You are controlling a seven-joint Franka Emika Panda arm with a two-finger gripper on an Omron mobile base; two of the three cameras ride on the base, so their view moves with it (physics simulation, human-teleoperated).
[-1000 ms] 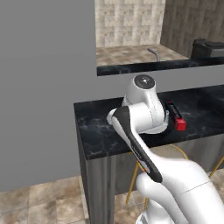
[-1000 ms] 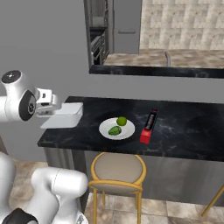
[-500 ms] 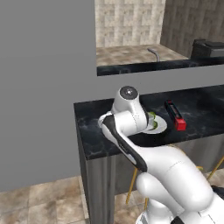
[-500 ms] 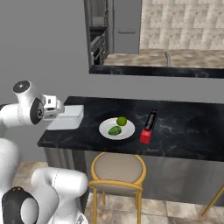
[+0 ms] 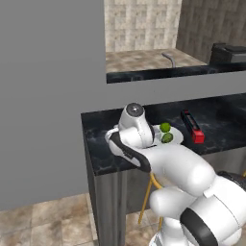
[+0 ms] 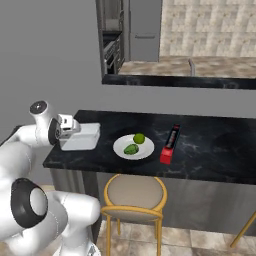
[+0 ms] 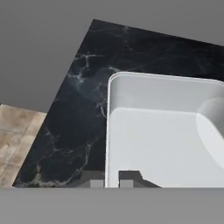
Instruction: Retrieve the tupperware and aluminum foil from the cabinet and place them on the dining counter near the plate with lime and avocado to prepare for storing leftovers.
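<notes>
The pale tupperware (image 6: 84,138) (image 7: 162,144) sits at the left end of the dining counter (image 6: 210,145) (image 5: 96,139) (image 7: 83,92). My gripper (image 6: 75,132) (image 7: 112,180) is shut on its left rim, one fingertip on each side of the wall. To the tub's right lies the white plate (image 6: 120,150) (image 5: 178,139) with a lime (image 6: 139,138) (image 5: 165,127) and an avocado (image 6: 131,149) (image 5: 167,138). The black aluminum foil (image 6: 170,142) (image 5: 191,126) box lies just past the plate, red end toward the front edge. The cabinet is out of view.
A yellow-legged stool (image 6: 134,195) stands under the counter below the plate. Behind a grey ledge is the kitchen worktop with a faucet (image 5: 168,57) and a black toaster (image 5: 229,53). A grey wall (image 5: 48,96) rises left of the counter.
My arm has swung lower and nearer the counter's left end, carrying the tupperware slightly right and down toward the marble. Plate and foil box have stayed put.
</notes>
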